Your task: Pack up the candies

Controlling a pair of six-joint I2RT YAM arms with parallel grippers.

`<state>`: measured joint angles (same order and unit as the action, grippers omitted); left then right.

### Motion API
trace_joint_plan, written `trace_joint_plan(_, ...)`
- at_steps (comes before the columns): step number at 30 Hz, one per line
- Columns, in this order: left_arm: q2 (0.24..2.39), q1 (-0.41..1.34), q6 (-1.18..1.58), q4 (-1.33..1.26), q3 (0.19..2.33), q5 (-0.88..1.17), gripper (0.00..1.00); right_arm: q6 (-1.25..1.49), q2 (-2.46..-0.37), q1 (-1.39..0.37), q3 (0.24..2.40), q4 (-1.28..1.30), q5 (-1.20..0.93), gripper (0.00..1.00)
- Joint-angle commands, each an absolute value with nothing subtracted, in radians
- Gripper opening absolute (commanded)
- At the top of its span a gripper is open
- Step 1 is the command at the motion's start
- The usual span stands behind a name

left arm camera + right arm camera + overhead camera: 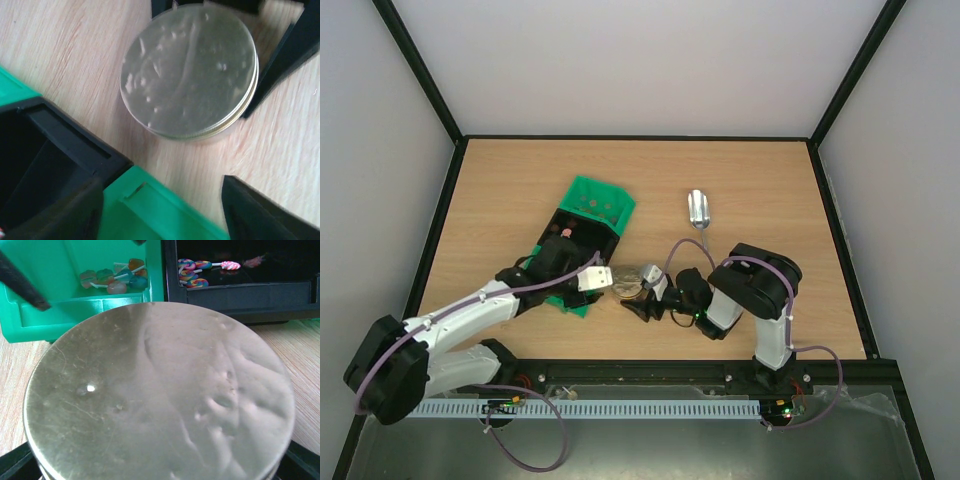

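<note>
Candies [115, 286] sit in a green bin [60, 320] and the black bin [240, 292] beside it, just behind a metal-lidded jar [160, 400] on the table [760, 190]. Right gripper [640, 296] pinches the jar's sides. Left gripper [155, 215] is spread wide near the jar, holding nothing.

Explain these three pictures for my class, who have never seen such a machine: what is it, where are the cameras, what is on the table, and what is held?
The machine is two robot arms bolted to a table, each ending in a two-finger gripper. One camera looks down from above; the other two ride on the wrists. On the table are a green bin and a black bin holding candies, a metal scoop, and a round jar with a silvery lid. The right gripper has its fingers either side of the jar, apparently gripping it. The left gripper is open and holds nothing.
</note>
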<state>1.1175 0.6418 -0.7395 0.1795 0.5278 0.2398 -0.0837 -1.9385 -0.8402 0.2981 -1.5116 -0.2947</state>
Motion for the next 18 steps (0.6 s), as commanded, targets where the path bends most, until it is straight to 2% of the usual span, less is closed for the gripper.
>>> trace_joint_plan(1,1.139,0.681,-0.531,0.210,0.622,0.313,0.80,-0.058,-1.964,-0.847,0.298,-1.506,-0.290,0.15)
trace_joint_plan(3,1.193,0.710,-0.434,0.212,0.668,0.320,0.95,-0.047,-1.968,-0.848,0.305,-1.505,-0.275,0.15)
trace_joint_plan(4,1.219,0.720,-0.392,0.213,0.687,0.318,0.99,-0.044,-1.967,-0.847,0.306,-1.505,-0.268,0.15)
trace_joint_plan(9,1.298,0.748,-0.246,0.151,0.704,0.285,0.99,-0.029,-1.973,-0.848,0.318,-1.502,-0.242,0.15)
trace_joint_plan(18,1.396,0.775,-0.183,0.075,0.713,0.215,0.99,-0.015,-1.977,-0.848,0.323,-1.502,-0.230,0.16)
